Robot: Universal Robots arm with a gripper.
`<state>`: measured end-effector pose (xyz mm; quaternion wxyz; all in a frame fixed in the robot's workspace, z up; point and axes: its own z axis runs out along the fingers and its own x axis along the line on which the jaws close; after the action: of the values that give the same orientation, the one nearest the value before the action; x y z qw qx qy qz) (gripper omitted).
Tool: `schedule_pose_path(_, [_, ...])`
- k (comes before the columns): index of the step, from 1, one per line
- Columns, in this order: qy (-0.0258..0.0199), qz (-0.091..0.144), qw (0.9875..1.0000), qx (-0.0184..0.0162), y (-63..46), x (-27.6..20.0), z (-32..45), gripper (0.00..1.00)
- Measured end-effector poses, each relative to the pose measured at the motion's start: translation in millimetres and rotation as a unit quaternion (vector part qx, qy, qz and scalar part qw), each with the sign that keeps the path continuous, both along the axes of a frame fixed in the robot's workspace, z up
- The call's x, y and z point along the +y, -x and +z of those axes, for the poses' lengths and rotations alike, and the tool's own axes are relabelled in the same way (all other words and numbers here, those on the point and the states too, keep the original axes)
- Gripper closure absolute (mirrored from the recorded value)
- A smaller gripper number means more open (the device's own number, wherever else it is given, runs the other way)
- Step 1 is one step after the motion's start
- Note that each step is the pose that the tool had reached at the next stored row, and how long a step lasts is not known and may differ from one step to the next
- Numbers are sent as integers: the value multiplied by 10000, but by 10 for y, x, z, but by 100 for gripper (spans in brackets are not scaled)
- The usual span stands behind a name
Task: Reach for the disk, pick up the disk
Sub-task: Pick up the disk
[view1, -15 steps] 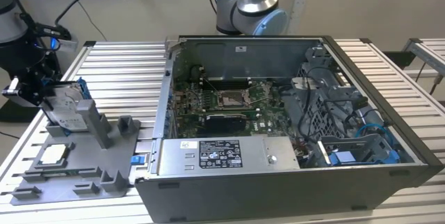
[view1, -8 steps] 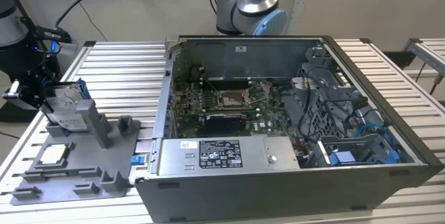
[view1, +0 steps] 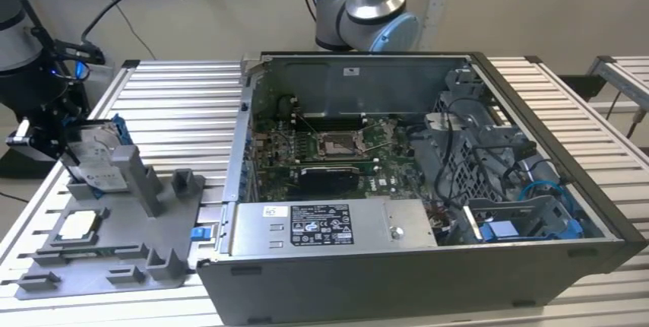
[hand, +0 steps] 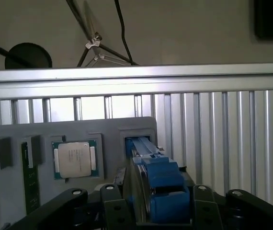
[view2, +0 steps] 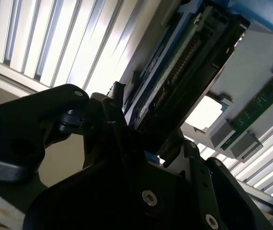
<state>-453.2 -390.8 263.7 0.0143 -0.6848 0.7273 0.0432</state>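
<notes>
First wrist view: the jaws straddle the disk (hand: 158, 191), grip unclear; exterior view adds the computer case (view1: 406, 289).

The tool (hand: 154, 191) sits low, fingers (hand: 112, 203) apparently closed on both sides of the disk (hand: 161, 170).

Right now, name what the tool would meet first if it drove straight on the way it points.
The disk, standing on edge in the grey holder, lies directly ahead of the tool; they may already touch, since depth is unclear.
</notes>
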Motion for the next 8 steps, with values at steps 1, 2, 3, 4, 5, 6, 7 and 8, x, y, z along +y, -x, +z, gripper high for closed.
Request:
schedule_pose_path(1, [-2, 0, 10000, 1, 0, 0, -4, 0])
schedule_pose_path(2, [-6, 0, 10000, 1, 0, 0, -7, 0])
schedule_pose_path(3, [-9, 0, 10000, 1, 0, 0, -9, 0])
schedule_pose_path(4, [-10, 0, 10000, 1, 0, 0, -9, 0])
schedule_pose_path(5, [-12, 0, 10000, 0, 0, 0, -11, 0])
schedule_pose_path(6, [-17, 0, 10000, 0, 0, 0, -13, 0])
schedule_pose_path(7, [-23, 0, 10000, 0, 0, 0, -17, 0])
schedule_pose_path(8, [-33, 0, 10000, -1, 0, 0, -21, 0])
